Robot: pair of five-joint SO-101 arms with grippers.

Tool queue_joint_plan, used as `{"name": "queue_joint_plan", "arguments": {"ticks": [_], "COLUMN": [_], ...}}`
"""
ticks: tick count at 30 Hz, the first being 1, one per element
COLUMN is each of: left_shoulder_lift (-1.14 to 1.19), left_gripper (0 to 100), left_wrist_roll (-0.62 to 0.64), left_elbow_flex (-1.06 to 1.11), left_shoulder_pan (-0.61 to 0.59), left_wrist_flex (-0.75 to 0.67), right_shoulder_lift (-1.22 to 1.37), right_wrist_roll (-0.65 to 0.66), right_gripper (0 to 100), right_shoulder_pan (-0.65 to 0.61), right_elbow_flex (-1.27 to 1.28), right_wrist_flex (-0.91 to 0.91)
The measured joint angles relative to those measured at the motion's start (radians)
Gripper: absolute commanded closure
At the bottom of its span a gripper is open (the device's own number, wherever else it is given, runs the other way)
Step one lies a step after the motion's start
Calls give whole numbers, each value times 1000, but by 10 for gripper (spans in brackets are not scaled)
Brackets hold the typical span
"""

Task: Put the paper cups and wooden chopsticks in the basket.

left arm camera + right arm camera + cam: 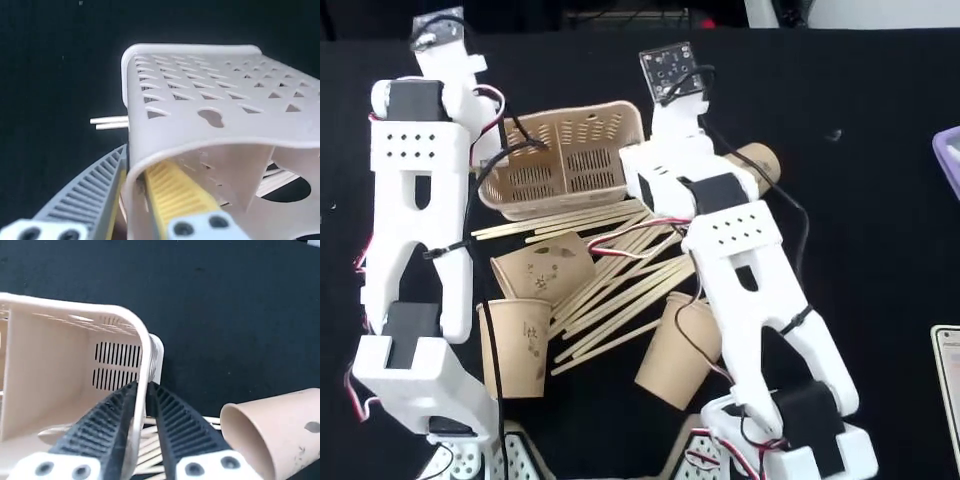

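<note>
While left fingers (pixel 85 196) and right fingers (pixel 186 434) each clamp a basket (pixel 582 160) wall, expect flex. Pinch the light cups (pixel 542 268) gently at the rim.

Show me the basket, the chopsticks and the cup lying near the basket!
basket (pixel 582 128): high view, on its holed wall.
chopsticks (pixel 620 303): high view, middle of the pile.
paper cup (pixel 290 425): right wrist view, on its brown side.

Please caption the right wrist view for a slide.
Right gripper grips the basket by its rim; a paper cup lies nearby.
</note>
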Motion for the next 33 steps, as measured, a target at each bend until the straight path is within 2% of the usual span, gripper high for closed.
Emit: {"name": "queue_joint_plan", "arguments": {"ticks": [10, 17, 21, 29, 33], "left_shoulder_lift": [0, 0, 0, 0, 0], "left_gripper": [970, 970, 930, 909, 852], "left_wrist_roll": [0, 0, 0, 0, 0], "left_elbow_flex": [-41, -25, 41, 114, 114], "left_shoulder_pan": [-11, -11, -11, -17, -25], "left_wrist_flex": [21, -98, -167, -187, -227], "right_shoulder_lift": [-17, -17, -14, -17, -17], "right_wrist_roll": [0, 0, 0, 0, 0], "right_gripper": [987, 981, 881, 890, 812], "right_shoulder_pan": [-3, -3, -3, -2, -2], "right_elbow_flex": [-31, -35, -14, -15, -15], "right_wrist_flex": [17, -35, -80, -91, -115]}}
